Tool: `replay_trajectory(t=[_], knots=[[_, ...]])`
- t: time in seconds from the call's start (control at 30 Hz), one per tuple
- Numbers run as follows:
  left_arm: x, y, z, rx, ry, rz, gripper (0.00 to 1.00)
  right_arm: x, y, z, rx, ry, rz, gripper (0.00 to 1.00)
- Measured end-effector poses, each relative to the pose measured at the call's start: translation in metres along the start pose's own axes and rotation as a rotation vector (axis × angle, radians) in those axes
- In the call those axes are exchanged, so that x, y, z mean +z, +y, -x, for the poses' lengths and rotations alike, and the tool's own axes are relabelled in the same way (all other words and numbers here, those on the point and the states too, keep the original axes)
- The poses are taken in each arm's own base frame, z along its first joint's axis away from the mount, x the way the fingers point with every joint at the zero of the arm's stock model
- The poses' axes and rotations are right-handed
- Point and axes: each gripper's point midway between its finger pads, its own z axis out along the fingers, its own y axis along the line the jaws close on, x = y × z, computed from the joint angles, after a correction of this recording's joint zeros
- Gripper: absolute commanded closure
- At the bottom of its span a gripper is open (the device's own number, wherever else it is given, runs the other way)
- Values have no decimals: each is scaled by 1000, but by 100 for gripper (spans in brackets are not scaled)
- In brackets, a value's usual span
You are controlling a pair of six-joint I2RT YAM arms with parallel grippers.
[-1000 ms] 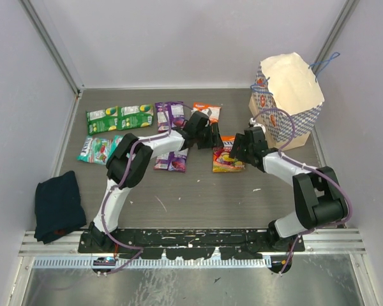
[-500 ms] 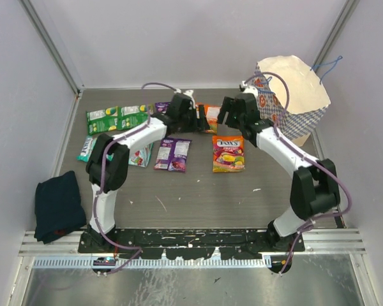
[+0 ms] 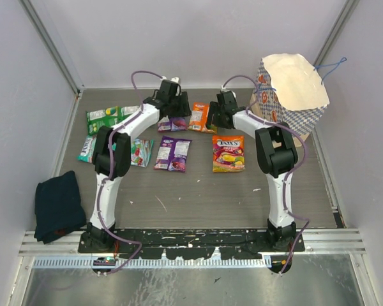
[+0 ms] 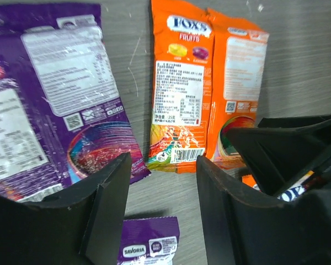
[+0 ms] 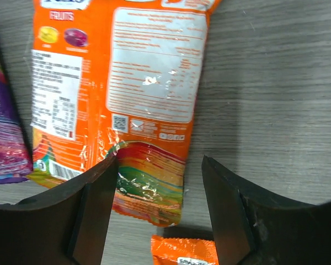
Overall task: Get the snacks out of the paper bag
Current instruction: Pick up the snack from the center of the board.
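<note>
The paper bag (image 3: pixel 293 95) stands at the far right, its cream inside showing. Snacks lie flat on the table: green (image 3: pixel 102 118), teal (image 3: pixel 89 148), purple (image 3: pixel 172 154), orange-yellow (image 3: pixel 228 153) and an orange packet (image 3: pixel 200 118) in the far row. My left gripper (image 3: pixel 177 113) is open and empty just left of the orange packet (image 4: pixel 179 99), over a purple packet. My right gripper (image 3: pixel 218 116) is open and empty on its right side, jaws (image 5: pixel 160 163) straddling the lower end of the orange packet (image 5: pixel 149 94) from above.
A dark blue cloth (image 3: pixel 57 204) lies at the near left. A purple packet (image 4: pixel 55 99) lies left of the orange one, and another purple packet (image 4: pixel 149 243) lies in the near row. Grey walls close the table on three sides.
Both arms have stretched away from the table's middle to the far row. The right gripper left the orange-yellow packet on the table. Both grippers now flank the orange packet.
</note>
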Motion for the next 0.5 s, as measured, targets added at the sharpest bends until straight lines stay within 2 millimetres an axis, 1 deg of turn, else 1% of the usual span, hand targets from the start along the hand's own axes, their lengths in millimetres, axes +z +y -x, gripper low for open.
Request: replay_trajectory(t=[0.07, 0.13, 0.17, 0.27, 0.33, 0.4, 0.47, 0.5], knots=[[11, 2, -12, 1, 29, 7, 51, 5, -6, -6, 7, 23, -5, 34], [22, 4, -22, 4, 57, 16, 53, 6, -8, -6, 22, 29, 7, 36], [27, 5, -26, 4, 67, 19, 55, 6, -8, -4, 28, 27, 15, 37], [38, 6, -30, 10, 85, 25, 58, 8, -4, 3, 60, 7, 52, 48], [44, 7, -30, 19, 90, 28, 58, 11, -3, 3, 83, -3, 77, 57], [50, 7, -28, 25, 87, 27, 57, 13, -3, -1, 106, -3, 97, 69], [54, 7, -28, 26, 91, 28, 57, 15, -1, -1, 129, -11, 120, 83], [56, 8, -29, 26, 94, 30, 56, 15, 0, 0, 139, -17, 132, 93]])
